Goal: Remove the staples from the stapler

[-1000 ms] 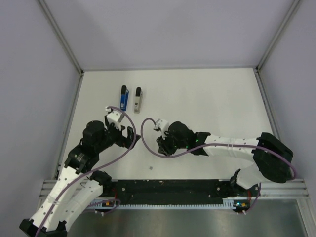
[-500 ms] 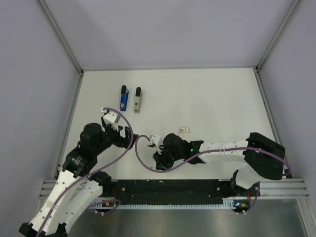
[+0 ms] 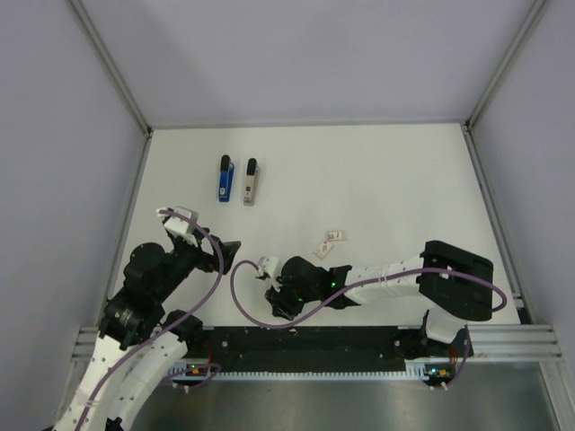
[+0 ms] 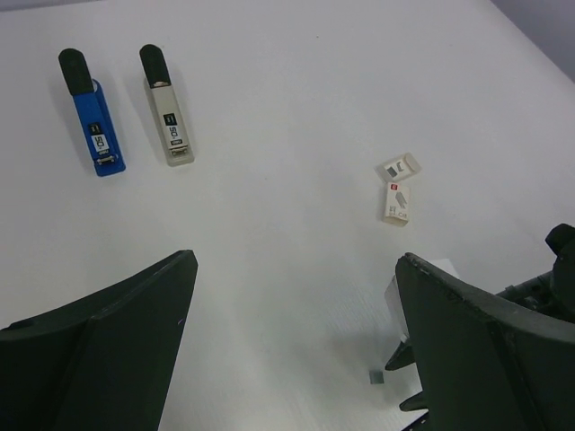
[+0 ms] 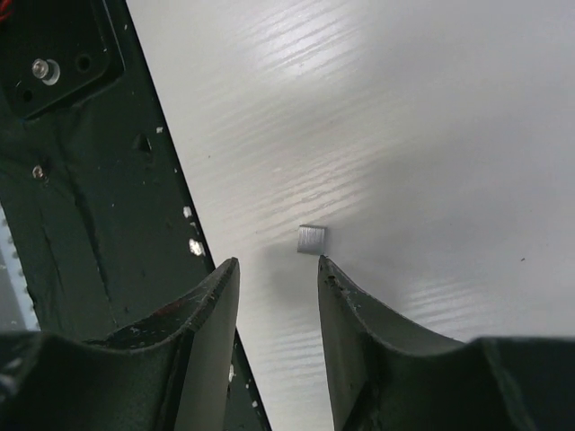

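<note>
The blue stapler (image 3: 225,179) lies on the desk (image 3: 404,180), far left, beside the grey stapler, not touching. The left end effector (image 4: 296,341) is wide and empty. The right end effector (image 5: 278,287) is narrowly parted and empty, just short of a small staple strip (image 5: 312,238).

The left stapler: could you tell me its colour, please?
The left stapler is bright blue, black-tipped; clearest from left wrist.

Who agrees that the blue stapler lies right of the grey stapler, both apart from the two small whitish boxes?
Not right. The top external view shows the blue stapler left of the grey stapler; both are apart from the two small whitish boxes.
</note>
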Robot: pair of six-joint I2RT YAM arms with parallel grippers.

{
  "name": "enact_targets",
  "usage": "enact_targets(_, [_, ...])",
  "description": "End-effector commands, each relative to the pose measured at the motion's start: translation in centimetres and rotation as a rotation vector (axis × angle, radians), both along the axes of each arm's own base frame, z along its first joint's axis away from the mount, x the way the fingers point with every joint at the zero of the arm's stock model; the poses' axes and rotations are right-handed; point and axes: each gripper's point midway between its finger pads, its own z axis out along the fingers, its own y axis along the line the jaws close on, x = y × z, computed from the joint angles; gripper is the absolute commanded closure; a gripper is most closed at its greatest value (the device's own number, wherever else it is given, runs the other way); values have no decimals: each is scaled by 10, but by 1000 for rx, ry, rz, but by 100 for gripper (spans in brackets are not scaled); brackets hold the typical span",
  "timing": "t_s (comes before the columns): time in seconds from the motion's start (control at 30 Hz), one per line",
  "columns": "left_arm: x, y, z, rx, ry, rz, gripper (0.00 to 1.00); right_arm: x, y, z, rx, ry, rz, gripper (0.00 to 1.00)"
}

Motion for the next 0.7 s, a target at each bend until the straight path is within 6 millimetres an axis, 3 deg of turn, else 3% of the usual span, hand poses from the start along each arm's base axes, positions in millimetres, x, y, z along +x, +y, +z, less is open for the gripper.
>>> enact_targets(0.0, [4, 9, 2, 4, -6, 55, 1, 15, 29, 21, 77, -95, -33, 59])
enact_targets(0.27, [6, 11, -2, 21, -6, 68, 1, 19, 29, 15, 46, -137, -20, 59])
enact_targets(0.67, [7, 12, -3, 22, -10, 73, 1, 4, 29, 5, -11, -172, 29, 61])
